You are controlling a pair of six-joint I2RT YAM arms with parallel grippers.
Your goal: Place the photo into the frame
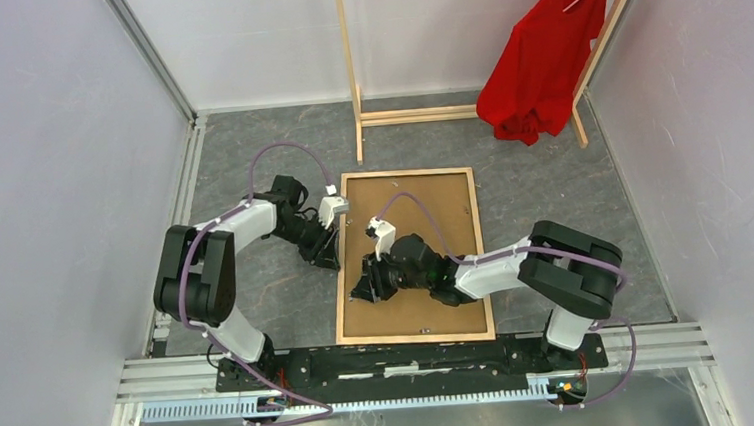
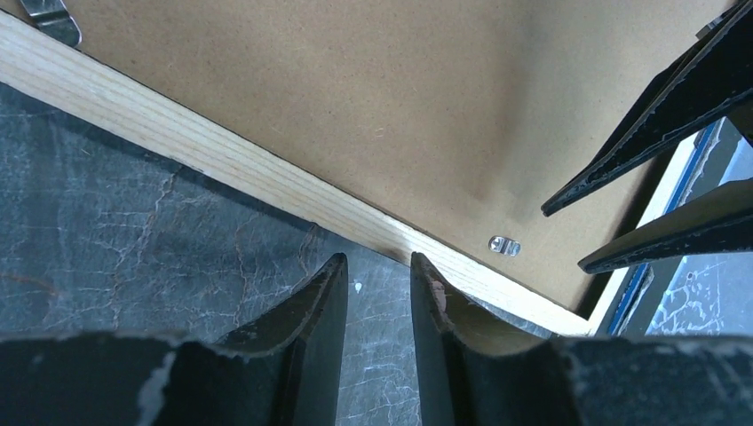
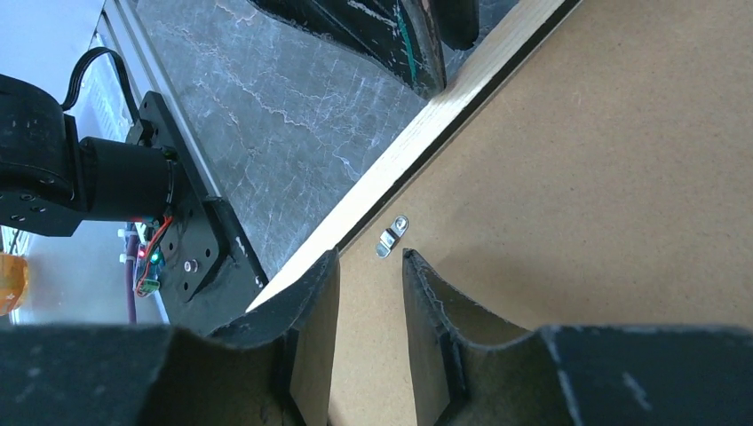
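Jaws of the right pincer [image 3: 370, 262] are a little apart and hold nothing, just by the clip [image 3: 392, 237] on the board [image 3: 577, 177]. The left pincer [image 2: 377, 266], empty and a little apart too, sits at the frame [image 2: 222, 155], which lies back side up on the table [image 2: 133, 240]. No photo shows. Best to nudge the clip slowly.

Pale grained wood frame [image 2: 222, 160], matt brown backing board [image 2: 355, 89], shiny metal clip [image 2: 504, 245]
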